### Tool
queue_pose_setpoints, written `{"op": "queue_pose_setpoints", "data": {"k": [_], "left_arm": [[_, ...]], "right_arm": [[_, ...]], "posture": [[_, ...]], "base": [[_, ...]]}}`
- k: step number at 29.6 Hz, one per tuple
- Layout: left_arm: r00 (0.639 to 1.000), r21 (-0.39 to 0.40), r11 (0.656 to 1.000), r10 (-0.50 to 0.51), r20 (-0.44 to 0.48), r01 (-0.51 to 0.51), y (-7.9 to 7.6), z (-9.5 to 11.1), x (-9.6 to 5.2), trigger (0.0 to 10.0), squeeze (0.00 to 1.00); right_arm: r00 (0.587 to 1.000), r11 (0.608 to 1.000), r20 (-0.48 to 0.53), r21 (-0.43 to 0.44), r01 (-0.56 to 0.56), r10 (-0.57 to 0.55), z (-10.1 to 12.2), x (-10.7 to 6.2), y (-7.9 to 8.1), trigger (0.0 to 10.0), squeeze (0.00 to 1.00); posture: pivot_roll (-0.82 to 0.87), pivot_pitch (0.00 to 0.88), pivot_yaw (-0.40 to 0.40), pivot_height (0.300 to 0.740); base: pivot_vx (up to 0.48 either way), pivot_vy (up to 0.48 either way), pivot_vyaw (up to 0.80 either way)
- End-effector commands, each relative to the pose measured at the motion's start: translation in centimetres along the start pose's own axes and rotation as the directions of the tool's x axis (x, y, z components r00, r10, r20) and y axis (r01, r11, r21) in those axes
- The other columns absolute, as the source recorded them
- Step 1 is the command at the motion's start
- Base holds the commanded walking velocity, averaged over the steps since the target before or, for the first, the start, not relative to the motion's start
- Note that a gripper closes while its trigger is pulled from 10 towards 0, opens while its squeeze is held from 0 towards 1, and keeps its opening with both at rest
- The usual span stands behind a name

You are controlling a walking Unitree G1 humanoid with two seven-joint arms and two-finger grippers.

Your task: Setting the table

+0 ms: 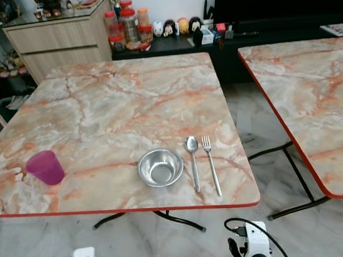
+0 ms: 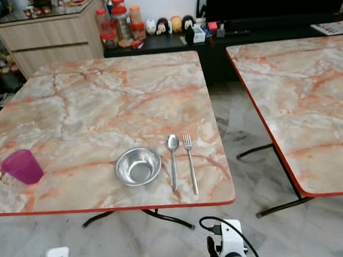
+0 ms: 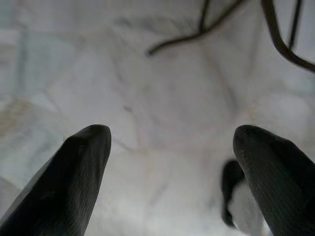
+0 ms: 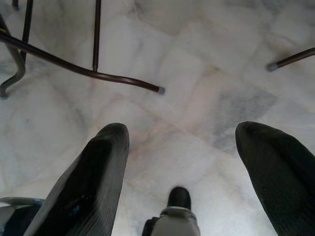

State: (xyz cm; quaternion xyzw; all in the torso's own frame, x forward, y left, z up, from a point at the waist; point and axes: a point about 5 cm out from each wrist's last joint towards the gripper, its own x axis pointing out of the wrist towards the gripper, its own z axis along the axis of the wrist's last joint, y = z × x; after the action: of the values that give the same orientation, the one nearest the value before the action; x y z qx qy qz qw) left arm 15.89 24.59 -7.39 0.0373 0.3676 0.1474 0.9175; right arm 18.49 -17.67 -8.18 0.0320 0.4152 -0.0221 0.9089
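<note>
1. Left claw [image 3: 170, 147]: hangs low beside the body, pointing at the pale marble floor [image 3: 162, 98]. Its two black fingers [image 3: 74, 177] stand wide apart, released, with nothing between them.
2. Right claw [image 4: 194, 147]: hangs low in the same manner, fingers [image 4: 93, 182] spread and released, empty. Dark metal table legs [image 4: 88, 71] cross the floor ahead of it.
3. Surface [image 1: 117, 102]: a marble-patterned top with a red edge, ahead of and above both claws. All task items lie on it, well apart from either claw.
4. Steel bowl [image 1: 160, 167]: upright near the front edge of the surface, ahead of the gap between the two claws, nearer the right one. It appears empty.
5. Spoon [image 1: 192, 159]: lies just beside the bowl on the right-claw side, bowl end pointing away from the robot, handle toward the front edge.
6. Fork [image 1: 210, 161]: lies just beside the spoon, farther toward the right-claw side, roughly parallel to it, tines pointing away from the robot.
7. Purple cup [image 1: 45, 167]: upright, far out on the left-claw side of the surface, well apart from the bowl.
8. Second surface [image 1: 309, 91]: same marble pattern, out beyond the right claw, separated from the first by a strip of floor.
9. Background: jars [image 1: 129, 26] and small figurines [image 1: 177, 27] stand on a dark low cabinet beyond the far edge of the surface.
</note>
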Motion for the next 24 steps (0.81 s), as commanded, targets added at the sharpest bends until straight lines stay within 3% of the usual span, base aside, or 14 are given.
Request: {"op": "queue_pose_setpoints", "data": {"k": [1,6,7,9,12,13,15,16,18,19,20,21,23,24], "left_arm": [[0.996,-0.031,0.997,0.069,0.054,-0.067,1.4,0.4,-0.2,10.0,0.00],[0.986,-0.039,0.990,0.139,0.097,-0.135,2.7,0.5,-0.5,10.0,0.00],[0.962,-0.078,0.971,0.234,0.144,-0.224,4.2,0.9,-0.9,10.0,0.00],[0.874,-0.168,0.906,0.421,0.242,-0.389,7.2,2.1,-2.1,10.0,0.00],[0.733,-0.249,0.819,0.574,0.365,-0.517,9.6,4.6,-3.9,10.0,0.00],[0.733,-0.249,0.819,0.574,0.365,-0.517,9.6,4.6,-3.9,10.0,0.00],[0.632,-0.266,0.784,0.613,0.475,-0.561,10.3,7.7,-4.9,10.0,0.00],[0.610,-0.267,0.780,0.614,0.501,-0.566,10.5,8.5,-5.2,10.0,0.00],[0.520,-0.286,0.761,0.618,0.590,-0.582,11.3,11.7,-6.1,10.0,0.00],[0.520,-0.286,0.761,0.618,0.590,-0.582,11.3,11.7,-6.1,10.0,0.00],[0.445,-0.312,0.746,0.621,0.645,-0.589,11.8,14.1,-7.2,10.0,0.00],[0.406,-0.322,0.746,0.611,0.680,-0.583,11.9,15.5,-7.8,10.0,0.00],[0.377,-0.323,0.749,0.597,0.708,-0.579,12.0,16.7,-8.3,10.0,0.00],[0.329,-0.331,0.756,0.574,0.750,-0.565,11.8,18.8,-9.3,10.0,0.00]], "right_arm": [[1.000,1.000,0.001,-0.013,-0.008,0.008,0.0,0.0,0.2,10.0,0.00],[1.000,1.000,-0.001,-0.016,-0.010,0.010,0.0,0.0,0.3,10.0,0.00],[1.000,1.000,0.000,-0.018,-0.008,0.008,0.0,0.0,0.2,10.0,0.00],[1.000,1.000,0.001,-0.021,-0.005,0.005,0.1,0.0,0.1,10.0,0.00],[1.000,1.000,-0.002,-0.026,-0.003,0.003,0.1,0.0,0.0,10.0,0.00],[1.000,1.000,-0.002,-0.026,-0.003,0.003,0.1,0.0,0.0,10.0,0.00],[1.000,0.999,-0.001,-0.033,0.006,-0.006,0.2,0.0,-0.1,10.0,0.00],[1.000,0.999,0.000,-0.033,0.009,-0.009,0.2,0.0,-0.2,10.0,0.00],[1.000,0.999,0.000,-0.037,0.012,-0.012,0.3,0.1,-0.3,10.0,0.00],[1.000,0.999,0.000,-0.037,0.012,-0.012,0.3,0.1,-0.3,10.0,0.00],[1.000,0.999,0.001,-0.041,0.014,-0.014,0.3,0.1,-0.3,10.0,0.00],[1.000,0.999,0.004,-0.045,0.021,-0.021,0.4,0.1,-0.5,10.0,0.00],[1.000,0.999,0.007,-0.046,0.029,-0.028,0.5,0.1,-0.6,10.0,0.00],[0.999,0.998,0.012,-0.043,0.039,-0.038,0.7,0.1,-0.7,10.0,0.00]], "posture": [[0.04,0.000,0.046,0.723],[0.05,0.000,0.043,0.723],[0.06,0.000,0.040,0.723],[0.07,0.000,0.036,0.723],[0.08,0.000,0.030,0.723],[0.08,0.000,0.030,0.723],[0.09,0.000,0.026,0.723],[0.09,0.000,0.026,0.723],[0.09,0.000,0.022,0.723],[0.09,0.000,0.022,0.723],[0.09,0.000,0.022,0.723],[0.09,0.000,0.022,0.723],[0.09,0.000,0.022,0.723],[0.08,0.000,0.023,0.723]], "base": [[0.000,0.000,0.00],[0.000,0.000,0.00],[0.000,0.000,0.00],[0.000,0.000,0.00],[0.000,0.000,0.00],[0.000,0.000,0.00],[0.000,0.000,0.00],[0.000,0.000,0.00],[0.000,0.000,0.00],[0.000,0.000,0.00],[0.000,0.000,0.00],[0.000,0.000,0.00],[0.000,0.000,0.00],[0.000,0.000,0.00]]}}
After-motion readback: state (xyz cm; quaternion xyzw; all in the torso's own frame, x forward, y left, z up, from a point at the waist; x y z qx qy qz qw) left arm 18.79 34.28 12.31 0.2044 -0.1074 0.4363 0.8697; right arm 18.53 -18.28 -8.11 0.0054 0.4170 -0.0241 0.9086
